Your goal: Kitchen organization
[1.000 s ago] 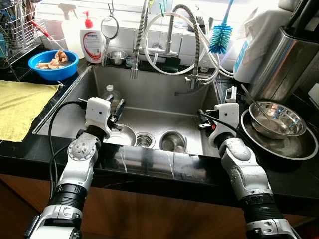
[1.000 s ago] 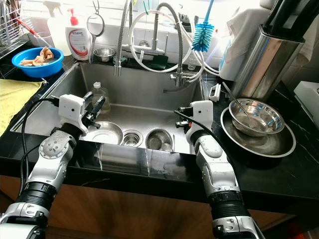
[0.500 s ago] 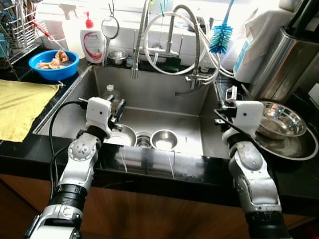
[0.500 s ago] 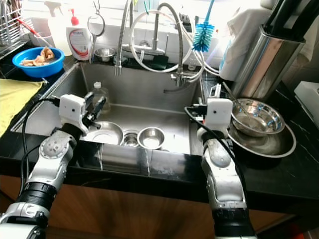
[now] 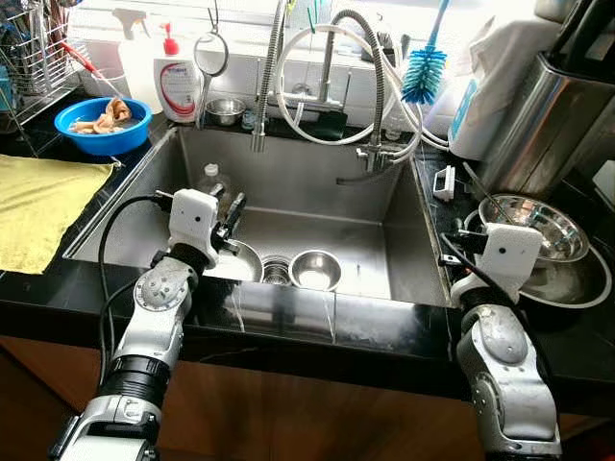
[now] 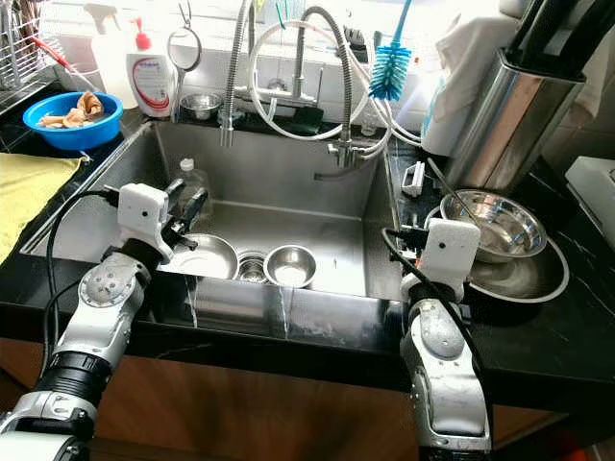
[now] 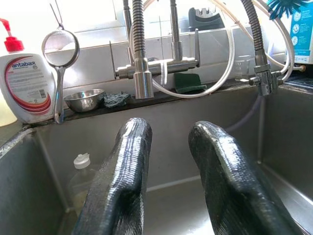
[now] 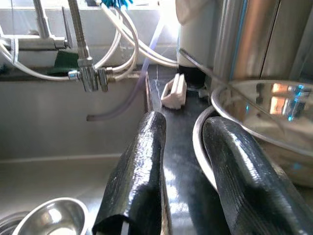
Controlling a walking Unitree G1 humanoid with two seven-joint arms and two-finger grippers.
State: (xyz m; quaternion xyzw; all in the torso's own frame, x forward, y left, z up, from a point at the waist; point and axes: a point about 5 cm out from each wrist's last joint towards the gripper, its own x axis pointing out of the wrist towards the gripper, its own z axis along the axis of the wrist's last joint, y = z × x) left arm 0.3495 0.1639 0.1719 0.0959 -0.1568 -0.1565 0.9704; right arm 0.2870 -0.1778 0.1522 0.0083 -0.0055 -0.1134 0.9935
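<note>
A small steel bowl point(image 5: 316, 269) sits upright on the sink floor beside the drain point(image 5: 277, 271). A wider steel bowl point(image 5: 236, 261) lies just left of the drain. My left gripper point(image 5: 231, 211) hovers open above that wider bowl with nothing between its fingers point(image 7: 129, 161). My right gripper point(image 8: 188, 122) is open and holds nothing. It sits over the black counter strip between the sink's right wall and the big steel plate point(image 5: 581, 285). On that plate rests a steel bowl point(image 5: 538, 219) with a spoon in it.
A plastic bottle point(image 5: 211, 179) stands in the sink's back left corner. The faucet and its hoses point(image 5: 332, 77) hang over the sink's back. A blue bowl point(image 5: 102, 123), a soap bottle point(image 5: 180, 82) and a yellow cloth point(image 5: 38, 202) are on the left; a tall steel canister point(image 5: 553, 115) on the right.
My right arm has swung out of the sink to the right, onto the counter edge beside the plate. The small bowl now sits closer to the drain. The left arm barely moved.
</note>
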